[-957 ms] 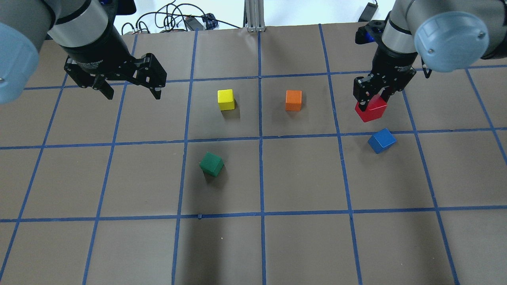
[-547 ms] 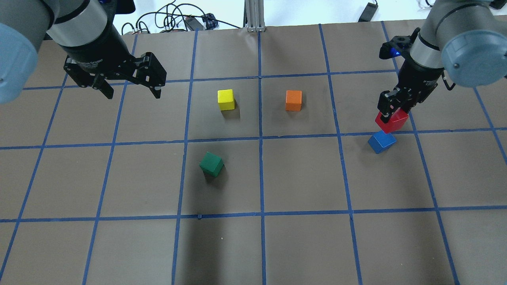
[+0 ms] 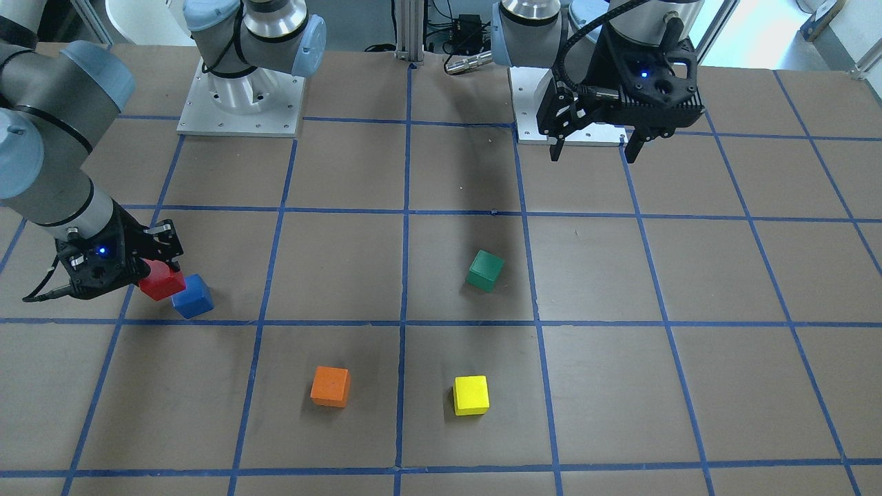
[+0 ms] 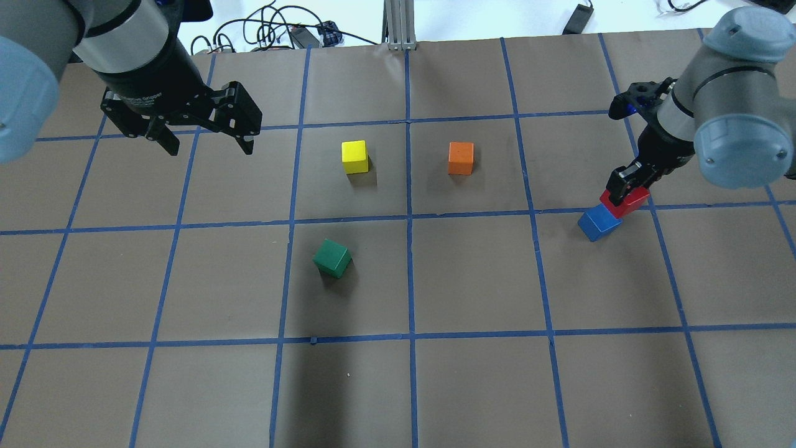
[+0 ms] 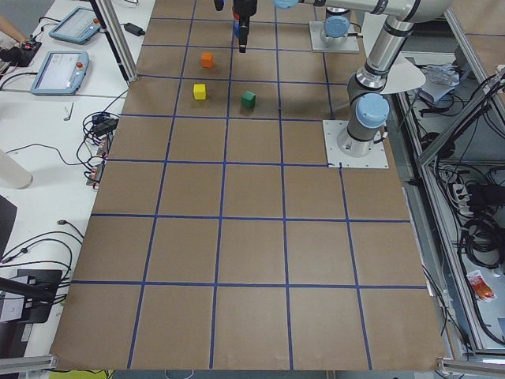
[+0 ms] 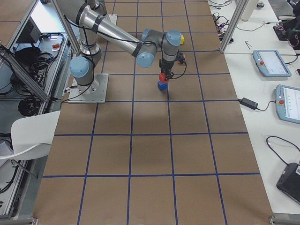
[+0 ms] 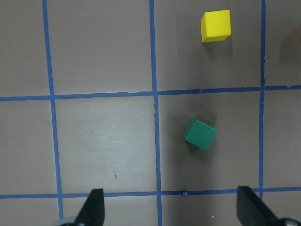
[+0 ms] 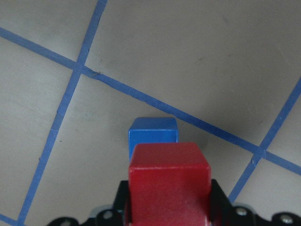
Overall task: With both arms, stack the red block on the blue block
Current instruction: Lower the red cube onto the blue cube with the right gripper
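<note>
My right gripper [image 4: 625, 198] is shut on the red block [image 4: 633, 201]. It holds the block close over the far right edge of the blue block [image 4: 597, 224], which sits on the table. I cannot tell whether they touch. In the right wrist view the red block [image 8: 169, 179] sits between the jaws with the blue block [image 8: 153, 135] just beyond it. In the front-facing view the red block [image 3: 162, 284] is beside the blue block [image 3: 193, 296]. My left gripper [image 4: 205, 142] is open and empty, high over the far left; it also shows in the left wrist view [image 7: 171, 209].
A yellow block [image 4: 354, 157] and an orange block [image 4: 461, 157] sit in the far middle squares. A green block [image 4: 332, 258] lies turned, nearer the middle. Blue tape lines grid the brown table [image 4: 472, 386]. Cables lie past the far edge.
My right gripper has carried the red block to the right and down, to above the blue block. The left arm and the other blocks have not moved.
</note>
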Robot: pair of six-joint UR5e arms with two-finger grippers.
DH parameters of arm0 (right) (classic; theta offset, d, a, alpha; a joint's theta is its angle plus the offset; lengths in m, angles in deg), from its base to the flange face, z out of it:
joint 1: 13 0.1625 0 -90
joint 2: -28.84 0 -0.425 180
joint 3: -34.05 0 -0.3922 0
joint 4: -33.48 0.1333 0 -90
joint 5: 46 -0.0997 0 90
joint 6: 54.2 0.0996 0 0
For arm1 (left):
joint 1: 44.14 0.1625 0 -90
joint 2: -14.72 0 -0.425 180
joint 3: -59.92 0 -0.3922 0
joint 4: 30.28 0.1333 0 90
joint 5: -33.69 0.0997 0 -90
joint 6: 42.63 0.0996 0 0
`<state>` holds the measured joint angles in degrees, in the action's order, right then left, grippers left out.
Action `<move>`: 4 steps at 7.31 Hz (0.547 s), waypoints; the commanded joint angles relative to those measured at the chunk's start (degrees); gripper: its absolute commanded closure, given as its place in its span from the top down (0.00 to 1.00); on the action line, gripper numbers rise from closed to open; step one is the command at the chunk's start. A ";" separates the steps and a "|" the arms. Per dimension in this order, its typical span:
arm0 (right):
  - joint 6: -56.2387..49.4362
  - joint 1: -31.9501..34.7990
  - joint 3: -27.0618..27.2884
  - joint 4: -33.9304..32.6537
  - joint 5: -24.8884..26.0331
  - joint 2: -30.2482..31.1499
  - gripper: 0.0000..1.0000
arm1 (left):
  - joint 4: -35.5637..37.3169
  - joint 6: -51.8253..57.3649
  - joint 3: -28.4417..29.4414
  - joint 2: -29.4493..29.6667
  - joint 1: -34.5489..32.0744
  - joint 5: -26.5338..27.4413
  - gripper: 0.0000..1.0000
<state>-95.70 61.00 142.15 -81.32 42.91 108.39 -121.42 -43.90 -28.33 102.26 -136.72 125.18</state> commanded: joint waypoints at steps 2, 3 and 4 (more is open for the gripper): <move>-0.25 0.26 1.14 -1.31 -0.67 -0.09 0.00 | 0.00 -0.05 0.00 0.09 -0.06 -0.08 1.00; -0.16 0.27 1.14 -1.40 -0.58 -0.53 0.00 | 0.09 -0.05 0.00 0.00 -0.06 -0.17 1.00; -0.16 0.27 1.06 -1.40 -0.58 -0.53 0.00 | 0.09 -0.05 0.09 0.09 0.03 -0.17 1.00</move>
<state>-95.90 61.23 143.26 -82.67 42.31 108.03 -121.37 -43.94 -28.31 102.30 -136.76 125.05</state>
